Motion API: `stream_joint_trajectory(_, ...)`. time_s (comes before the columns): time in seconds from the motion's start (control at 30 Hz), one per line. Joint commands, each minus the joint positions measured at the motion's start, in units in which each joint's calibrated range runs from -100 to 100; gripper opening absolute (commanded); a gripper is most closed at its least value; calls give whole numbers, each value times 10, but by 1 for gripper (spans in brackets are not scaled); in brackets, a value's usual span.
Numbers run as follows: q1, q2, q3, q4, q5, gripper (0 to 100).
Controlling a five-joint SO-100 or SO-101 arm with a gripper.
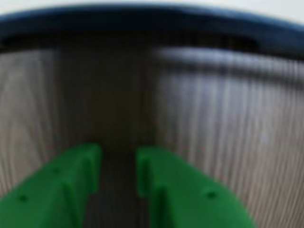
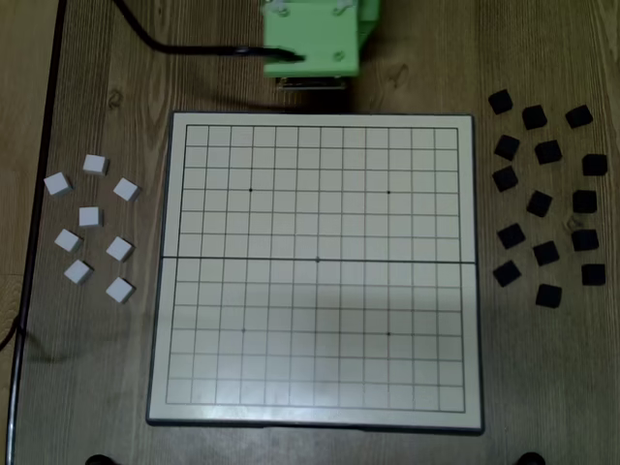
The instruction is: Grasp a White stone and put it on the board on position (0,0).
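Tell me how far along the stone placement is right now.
Nothing is done yet: the cream-white gridded board is bare, including its dotted centre crossing. Nothing is in hand: the green two-finger gripper is empty with its jaws apart. Left: pick one small white square stone and place it.

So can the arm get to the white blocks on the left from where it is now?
Probably yes. The white blocks lie loose on bare table left of the board with nothing over or around them. The arm sits folded behind the board's far edge, its fingers apart and empty.
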Motion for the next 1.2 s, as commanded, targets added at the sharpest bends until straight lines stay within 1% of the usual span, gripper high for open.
stream_joint_trajectory(0.0,42,170,-164,6,3,6)
stream_joint_trajectory(0.07,70,249,-261,28,9,6)
stream_joint_trajectory(0.13,90,291,-319,39,14,6)
stream_joint_trajectory(0.33,142,347,-444,54,21,6)
stream_joint_trajectory(0.47,183,412,-558,104,27,6)
stream_joint_trajectory(0.6,222,486,-690,161,44,6)
stream_joint_trajectory(0.83,269,588,-890,248,59,6)
stream_joint_trajectory(1.03,308,636,-964,265,75,7)
stream_joint_trajectory(1.17,339,665,-969,247,99,7)
